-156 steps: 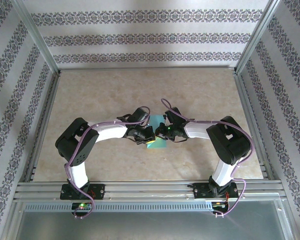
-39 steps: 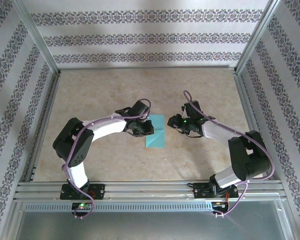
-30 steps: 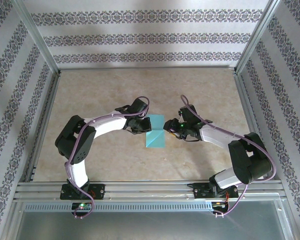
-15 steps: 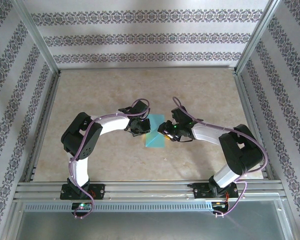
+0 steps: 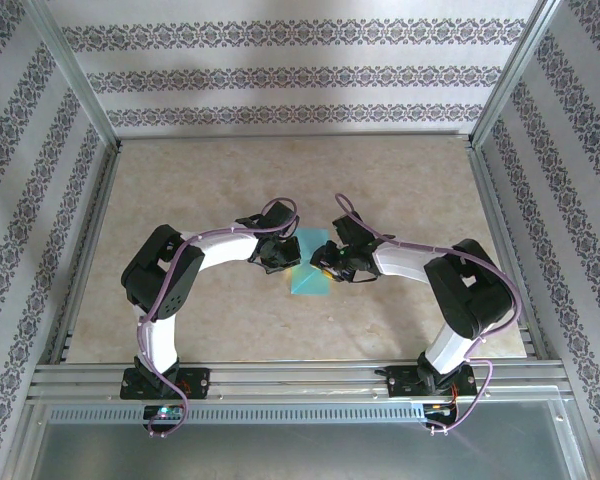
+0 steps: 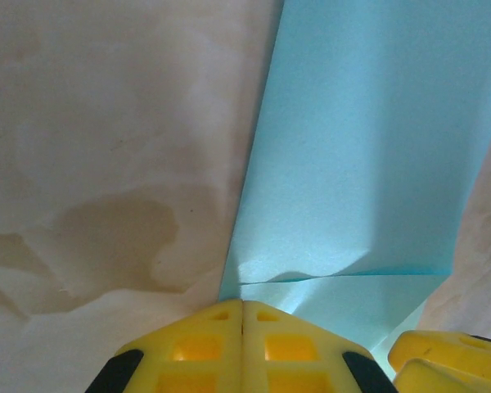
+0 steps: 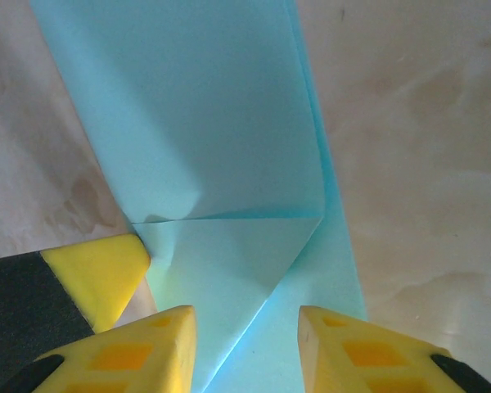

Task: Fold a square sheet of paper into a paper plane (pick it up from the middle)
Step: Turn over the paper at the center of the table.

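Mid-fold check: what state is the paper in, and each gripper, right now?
square sheet of paper: folded, creased across, lying on the table
left gripper: shut, tip at the paper's edge
right gripper: open, straddling the folded flap

Soft, even light from above; only faint shadows on the desk [image 5: 210, 180]. Wrist views are bright and slightly hazy, with shade across the paper [image 6: 368, 123] and the near left pincer [image 6: 242, 309] blurred.
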{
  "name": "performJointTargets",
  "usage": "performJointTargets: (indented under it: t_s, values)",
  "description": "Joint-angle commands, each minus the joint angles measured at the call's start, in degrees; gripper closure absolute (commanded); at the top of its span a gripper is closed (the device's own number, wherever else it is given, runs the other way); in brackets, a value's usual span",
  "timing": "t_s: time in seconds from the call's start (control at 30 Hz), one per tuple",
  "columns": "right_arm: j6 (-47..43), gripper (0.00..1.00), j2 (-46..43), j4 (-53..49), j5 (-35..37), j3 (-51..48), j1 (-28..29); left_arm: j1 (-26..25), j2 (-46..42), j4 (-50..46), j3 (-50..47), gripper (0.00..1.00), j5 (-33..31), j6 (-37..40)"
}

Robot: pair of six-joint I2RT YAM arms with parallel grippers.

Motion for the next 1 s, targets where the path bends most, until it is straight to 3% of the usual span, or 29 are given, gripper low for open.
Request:
performJointTargets:
  t_s: [0.0, 0.97]
  values:
    - [0.99, 0.64, 1.2, 0.81, 0.33, 1.26, 0.79, 0.22, 2.0, -1.42, -2.19, 0.98, 0.14, -0.8]
    - [2.95, 0.77, 3.62, 8.73, -5.38, -1.79, 0.75, 0.33, 1.48, -1.55, -1.65, 0.98, 0.79, -0.75]
